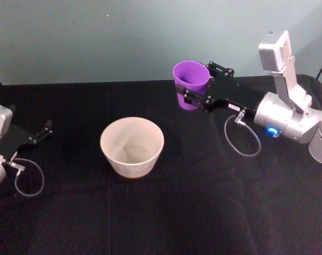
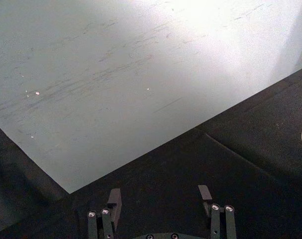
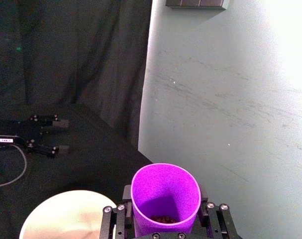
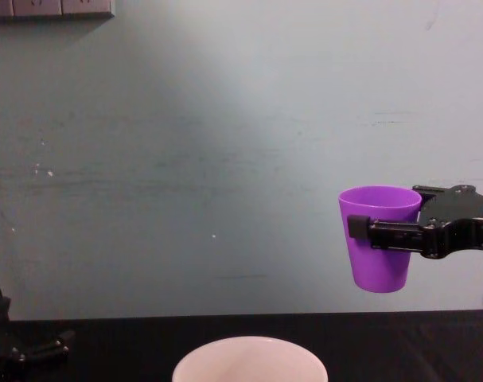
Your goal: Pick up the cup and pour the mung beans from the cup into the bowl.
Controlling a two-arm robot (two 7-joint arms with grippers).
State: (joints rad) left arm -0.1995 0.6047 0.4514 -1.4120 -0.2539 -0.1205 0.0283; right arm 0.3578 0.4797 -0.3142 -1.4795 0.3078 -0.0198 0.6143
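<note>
The cup (image 1: pixel 190 79) is held upright between the right gripper's (image 1: pixel 197 87) fingers, raised off the desk (image 1: pixel 203 202), right of the bowl (image 1: pixel 130 166) and beyond it. A leftward carry over the bowl's rim is judged needed before tipping. The left gripper (image 1: pixel 41 134) is parked well left of the bowl, fingers spread, empty.

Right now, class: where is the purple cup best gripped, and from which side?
Around its mid wall, from the side, as the right gripper holds the cup now: it is upright, handleless and tapered, with beans inside.
</note>
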